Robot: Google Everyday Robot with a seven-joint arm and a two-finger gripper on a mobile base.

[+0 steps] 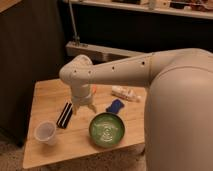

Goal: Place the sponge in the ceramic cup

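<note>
The sponge (115,106), a small bright-blue block, lies on the wooden table (50,95) just behind the green bowl. Near the table's front left corner stands the ceramic cup (46,132), pale and upright, with nothing visible inside it. My gripper (84,108) points down over the middle of the table, left of the sponge and right of a black bar. It is open, with nothing between its fingers. The sponge lies about a hand's width to its right, untouched.
A wide green bowl (106,130) sits at the front of the table, right of the cup. A flat black ridged bar (64,115) lies between the cup and the gripper. A white elongated packet (125,93) rests behind the sponge. My arm spans the table's right side.
</note>
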